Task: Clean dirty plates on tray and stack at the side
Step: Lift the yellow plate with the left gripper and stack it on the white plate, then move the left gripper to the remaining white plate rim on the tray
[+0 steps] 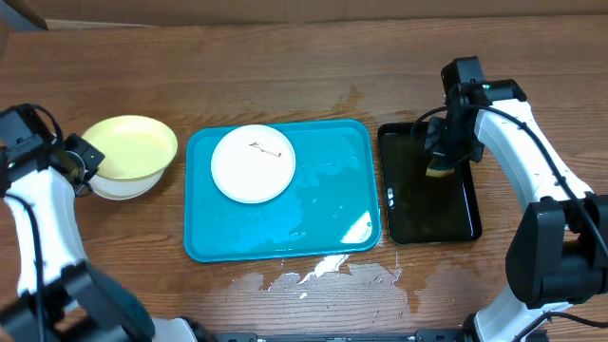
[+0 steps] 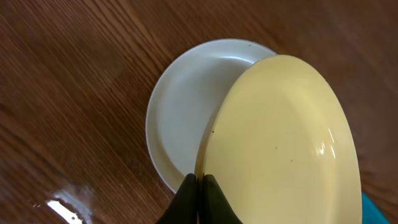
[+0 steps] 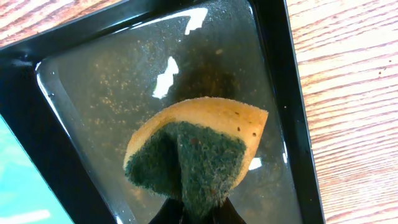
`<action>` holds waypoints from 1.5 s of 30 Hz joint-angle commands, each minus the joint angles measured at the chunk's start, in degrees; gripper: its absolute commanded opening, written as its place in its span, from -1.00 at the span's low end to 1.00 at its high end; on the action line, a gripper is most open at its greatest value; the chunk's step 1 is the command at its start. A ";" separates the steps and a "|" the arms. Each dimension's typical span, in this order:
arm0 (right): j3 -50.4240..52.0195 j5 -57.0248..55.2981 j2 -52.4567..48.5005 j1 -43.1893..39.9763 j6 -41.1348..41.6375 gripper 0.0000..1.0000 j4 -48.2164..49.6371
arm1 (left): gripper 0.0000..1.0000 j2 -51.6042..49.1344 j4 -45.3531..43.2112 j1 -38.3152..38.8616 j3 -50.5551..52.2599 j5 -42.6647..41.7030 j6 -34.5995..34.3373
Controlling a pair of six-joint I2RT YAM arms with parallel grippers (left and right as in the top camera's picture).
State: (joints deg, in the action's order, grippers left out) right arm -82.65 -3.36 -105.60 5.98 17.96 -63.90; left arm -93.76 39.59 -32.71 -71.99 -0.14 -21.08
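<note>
- The pale yellow plate (image 2: 280, 149) is seen closest. Its rim is pinched between the pressed-together fingers of the left claw (image 2: 200, 180), and it is held tilted, fanning out ahead of that claw.
- A white plate (image 2: 180, 112) lies on the tabletop (image 2: 74, 74) just beyond the left claw, under the held plate and partly covered by it.
- A folded sponge (image 3: 193, 152) is pinched by the right claw (image 3: 196, 214), green scouring face outward. The wet black tray (image 3: 93, 93) lies directly below that claw.
- A smeared white plate (image 1: 253, 163) lies on the turquoise tray (image 1: 332, 228), between the two claws and apart from both.
- The plates are judged stiff, light and smooth. When wet they would likely be slippery, so a pinch on the thin rim could let one swing or slide out. The rim is judged the only practical hold.
- Whether the yellow plate touches the white one beneath cannot be told. Its bottom edge is cut off in the left wrist view, and the right claw's fingers are mostly cropped. A few tiny specks on the yellow surface cannot be identified.
</note>
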 commanded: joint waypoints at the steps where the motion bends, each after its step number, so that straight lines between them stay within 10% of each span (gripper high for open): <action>1: -1.31 0.00 1.77 -0.26 -0.04 -0.90 0.33 | -0.92 -3.58 -1.84 -0.02 -0.81 0.79 -0.66; 6: -1.31 0.00 1.77 -0.26 -0.24 -0.90 0.57 | -0.88 -6.62 -6.36 -0.35 -0.81 0.72 -0.63; 15: -1.31 0.00 1.77 -0.26 -0.24 -0.88 1.09 | -0.24 -6.62 -6.01 -0.37 -0.85 0.39 -0.11; 25: -1.25 1.62 1.77 -0.26 -0.24 -0.88 0.09 | 0.29 -6.62 6.19 3.69 -0.81 -30.67 10.05; 45: -0.55 1.97 1.75 -0.26 -1.53 -0.79 1.66 | 0.44 -6.64 11.63 34.38 4.13 -11.10 -2.49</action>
State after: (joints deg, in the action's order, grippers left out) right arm -82.65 -1.67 -105.60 6.00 16.64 -62.67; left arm -100.42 51.88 0.60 -68.69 -14.41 -19.44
